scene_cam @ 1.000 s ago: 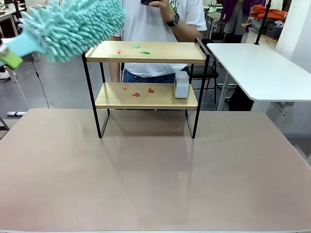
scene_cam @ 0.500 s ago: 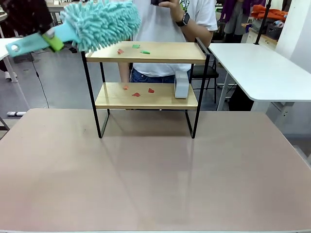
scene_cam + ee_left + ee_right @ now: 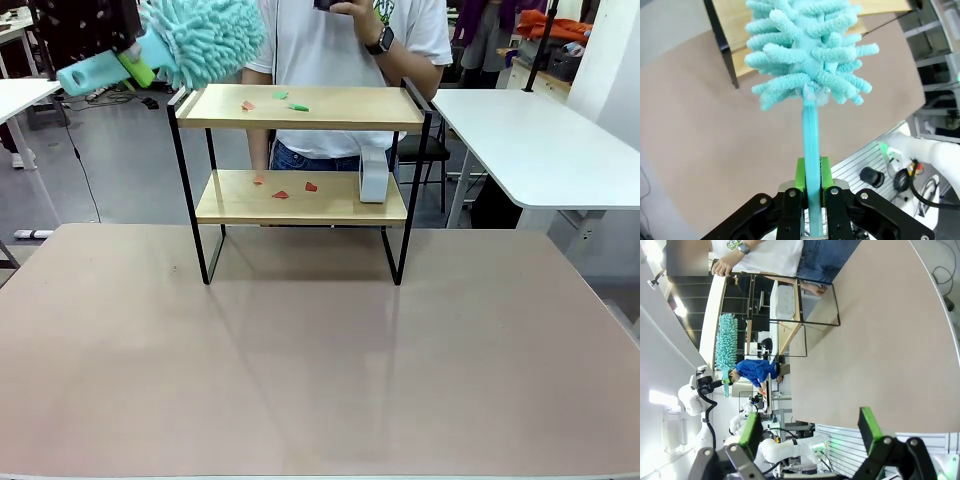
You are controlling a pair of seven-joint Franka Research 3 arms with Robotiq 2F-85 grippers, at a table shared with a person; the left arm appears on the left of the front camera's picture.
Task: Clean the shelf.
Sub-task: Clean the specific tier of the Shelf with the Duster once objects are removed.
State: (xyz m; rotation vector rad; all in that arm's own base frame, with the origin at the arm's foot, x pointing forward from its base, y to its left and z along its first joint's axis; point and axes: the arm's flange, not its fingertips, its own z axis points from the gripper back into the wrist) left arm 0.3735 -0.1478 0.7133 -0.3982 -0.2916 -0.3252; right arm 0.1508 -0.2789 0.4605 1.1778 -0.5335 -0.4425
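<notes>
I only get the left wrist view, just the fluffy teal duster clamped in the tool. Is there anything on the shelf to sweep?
Observer: Yes, red and green paper scraps lie on the top board of the small two-tier wooden shelf with the black frame.
Operator: And the lower board?
Observer: Three red scraps, plus a white boxy device at its right end.
Operator: The other arm?
Observer: Its right tool is open and empty.

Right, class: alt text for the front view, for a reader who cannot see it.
The left claw holds a teal duster at the top-left corner of a shelf littered with red and green scraps; a person stands behind.
</notes>
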